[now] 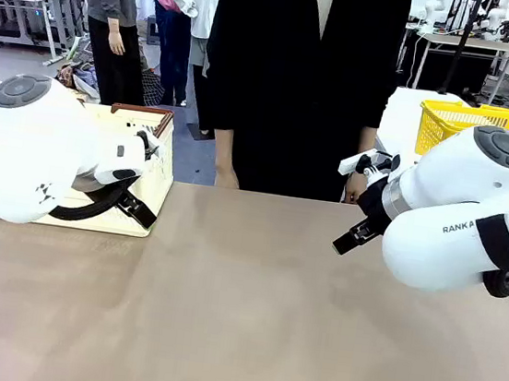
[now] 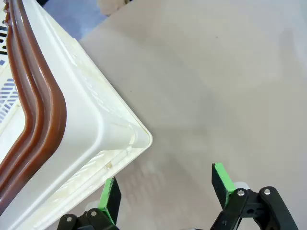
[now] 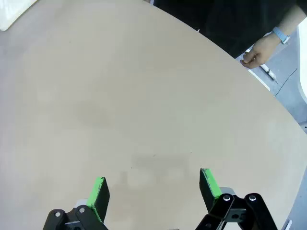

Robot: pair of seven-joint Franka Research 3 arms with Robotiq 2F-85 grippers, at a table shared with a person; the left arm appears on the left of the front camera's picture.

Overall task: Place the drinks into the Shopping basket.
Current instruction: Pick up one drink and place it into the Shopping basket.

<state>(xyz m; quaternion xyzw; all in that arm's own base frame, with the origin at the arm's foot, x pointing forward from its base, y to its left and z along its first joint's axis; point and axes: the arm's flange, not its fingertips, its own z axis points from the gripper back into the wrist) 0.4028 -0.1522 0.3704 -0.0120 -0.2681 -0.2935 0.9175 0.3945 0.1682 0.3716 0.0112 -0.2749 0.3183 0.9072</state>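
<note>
The drinks are out of view. The Shopping basket [image 1: 162, 172], cream-white with a brown rim, stands at the table's far left, partly hidden behind my left arm [image 1: 46, 146]. In the left wrist view one corner of the Shopping basket [image 2: 86, 120] lies just ahead and to the left of my left gripper [image 2: 165, 187], which is open and holds nothing; its left finger is close beside the basket wall. My right gripper [image 3: 153, 188] is open over bare tabletop with nothing between its pads. My right arm [image 1: 456, 215] hovers at the table's right side.
A person in black [image 1: 295, 84] stands at the far edge, one hand [image 3: 256, 52] resting near the table's corner. A yellow mesh basket [image 1: 449, 121] sits on a white table at the back right. The tan tabletop [image 1: 240, 310] stretches between the arms.
</note>
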